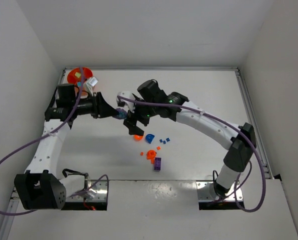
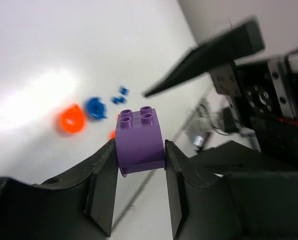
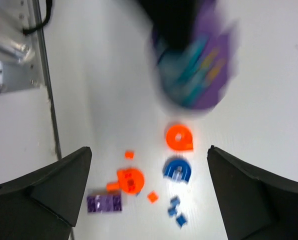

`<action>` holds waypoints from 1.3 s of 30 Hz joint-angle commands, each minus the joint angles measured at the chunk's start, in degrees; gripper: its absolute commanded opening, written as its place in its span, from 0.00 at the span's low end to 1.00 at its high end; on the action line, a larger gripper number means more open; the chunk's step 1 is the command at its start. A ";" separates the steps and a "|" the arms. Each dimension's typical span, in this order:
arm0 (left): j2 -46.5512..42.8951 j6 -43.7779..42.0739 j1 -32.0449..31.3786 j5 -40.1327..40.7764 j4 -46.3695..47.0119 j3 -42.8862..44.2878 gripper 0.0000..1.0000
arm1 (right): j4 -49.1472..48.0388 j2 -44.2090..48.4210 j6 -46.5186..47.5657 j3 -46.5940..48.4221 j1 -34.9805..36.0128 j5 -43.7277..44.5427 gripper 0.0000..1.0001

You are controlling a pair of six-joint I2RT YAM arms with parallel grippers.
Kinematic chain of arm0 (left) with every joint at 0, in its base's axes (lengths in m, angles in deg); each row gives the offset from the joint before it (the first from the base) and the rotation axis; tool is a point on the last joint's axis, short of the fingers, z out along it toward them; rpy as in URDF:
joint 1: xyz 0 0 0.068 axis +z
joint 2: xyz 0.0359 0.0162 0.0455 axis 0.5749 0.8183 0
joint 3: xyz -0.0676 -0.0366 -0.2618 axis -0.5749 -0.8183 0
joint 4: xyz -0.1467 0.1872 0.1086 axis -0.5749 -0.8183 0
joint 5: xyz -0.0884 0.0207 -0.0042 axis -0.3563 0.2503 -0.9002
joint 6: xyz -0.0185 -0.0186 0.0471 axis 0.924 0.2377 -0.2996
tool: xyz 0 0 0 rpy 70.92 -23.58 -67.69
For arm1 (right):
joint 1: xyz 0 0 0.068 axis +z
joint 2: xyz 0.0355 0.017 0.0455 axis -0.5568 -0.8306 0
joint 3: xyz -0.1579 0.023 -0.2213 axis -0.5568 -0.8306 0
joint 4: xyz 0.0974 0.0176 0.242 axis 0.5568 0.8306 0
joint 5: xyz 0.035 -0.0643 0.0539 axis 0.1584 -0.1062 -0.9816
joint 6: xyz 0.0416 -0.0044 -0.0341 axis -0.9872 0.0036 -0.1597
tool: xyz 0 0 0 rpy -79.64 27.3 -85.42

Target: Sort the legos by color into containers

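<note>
The left claw (image 2: 139, 155) squeezes the purple brick (image 2: 139, 137), up above the worktop's (image 1: 199, 100) middle. The right claw (image 3: 149, 152) is wide apart. Grip it tight and level, then carry it to the orange bowl (image 1: 72, 76), far left.

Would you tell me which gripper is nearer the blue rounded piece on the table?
Right. The right gripper, jaws open, hangs just left of the blue piece in the top view; the left gripper, holding a purple brick, is farther up-left.

Bowl (image 1: 70, 76) far-left corner, loose legos (image 1: 150, 154) mid-table, brick (image 2: 139, 132) betw. left pincer (image 2: 139, 145) fingers, right pincer (image 1: 133, 126) just beside.
</note>
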 commanded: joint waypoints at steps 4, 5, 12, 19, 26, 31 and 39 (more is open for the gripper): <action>4.67 -11.45 2.26 26.80 -6.82 16.16 0.06 | -1.85 11.16 1.48 -11.68 -1.94 1.33 0.99; 7.03 -11.46 3.05 36.07 -6.82 18.96 0.06 | -1.86 11.95 2.00 -13.43 -1.94 2.72 0.99; 21.10 -6.98 10.35 53.63 -4.89 33.82 0.00 | -2.92 11.96 3.15 -16.44 -3.52 6.51 0.99; 36.83 -1.97 15.10 56.99 -6.37 49.99 0.00 | -4.85 11.96 3.15 -19.60 -4.58 6.61 0.99; 50.28 -3.11 16.76 58.58 -7.87 62.04 0.00 | -5.38 11.96 2.62 -20.13 -5.81 6.61 0.99; 57.57 -4.34 16.77 57.87 -7.87 68.28 0.00 | -5.90 10.73 2.10 -20.13 -6.86 6.08 0.99; 64.18 -5.40 16.77 58.49 -7.87 72.77 0.03 | -5.90 8.89 1.57 -20.13 -8.44 4.94 0.99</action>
